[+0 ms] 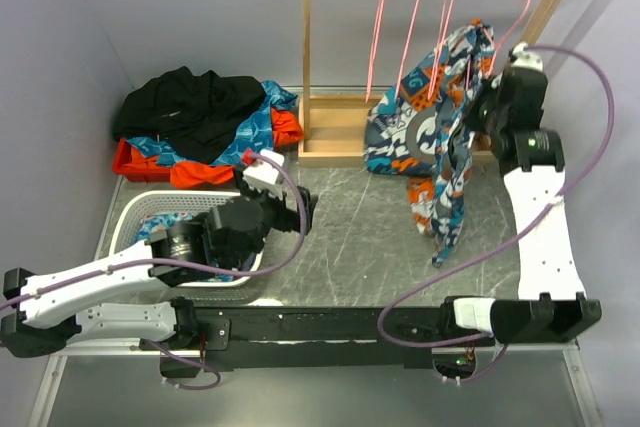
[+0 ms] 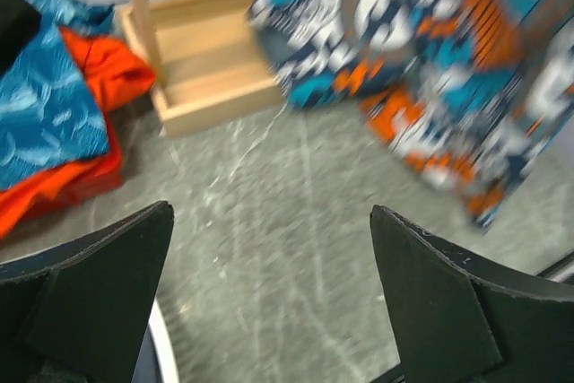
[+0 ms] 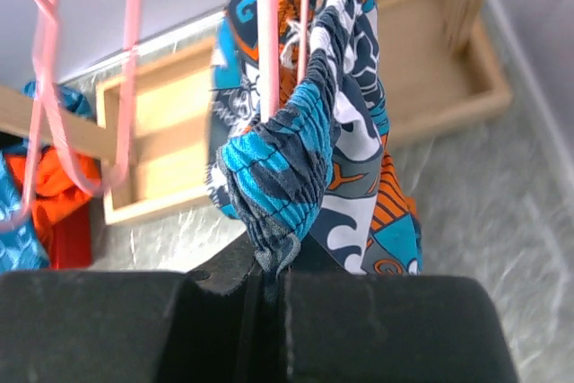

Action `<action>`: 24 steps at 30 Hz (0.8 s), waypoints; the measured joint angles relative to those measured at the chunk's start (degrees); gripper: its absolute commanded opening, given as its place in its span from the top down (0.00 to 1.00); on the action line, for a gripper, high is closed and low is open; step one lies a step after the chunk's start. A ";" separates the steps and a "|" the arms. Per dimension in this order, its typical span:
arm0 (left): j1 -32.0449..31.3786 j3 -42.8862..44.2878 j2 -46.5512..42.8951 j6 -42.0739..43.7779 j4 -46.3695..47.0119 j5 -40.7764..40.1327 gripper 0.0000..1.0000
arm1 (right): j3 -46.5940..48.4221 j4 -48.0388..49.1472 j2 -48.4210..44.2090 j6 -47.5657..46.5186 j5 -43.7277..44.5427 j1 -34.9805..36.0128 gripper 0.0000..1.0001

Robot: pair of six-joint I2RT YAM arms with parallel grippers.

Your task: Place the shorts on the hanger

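Observation:
The printed teal, orange, white and navy shorts [image 1: 430,117] hang up by the wooden rack, draped around a pink wire hanger [image 1: 446,7], one of several on the top bar. My right gripper [image 1: 487,97] is shut on the shorts' gathered waistband [image 3: 278,177], right beside the hanger's pink wire [image 3: 266,33]. One leg of the shorts dangles down to the table [image 1: 445,217]. My left gripper [image 1: 300,209] is open and empty, high over the table by the basket; its wrist view shows the shorts [image 2: 421,51] ahead to the right.
The wooden rack [image 1: 330,137] has a tray base and two uprights. A pile of black, blue and orange garments [image 1: 200,127] lies at the back left. A white laundry basket [image 1: 150,212] sits under my left arm. Other pink hangers [image 1: 380,27] hang from the bar.

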 measured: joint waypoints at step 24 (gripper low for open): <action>8.20 -9.18 6.47 -3.58 1.44 8.66 0.03 | 41.31 -14.58 20.15 -12.57 0.68 -1.95 1.00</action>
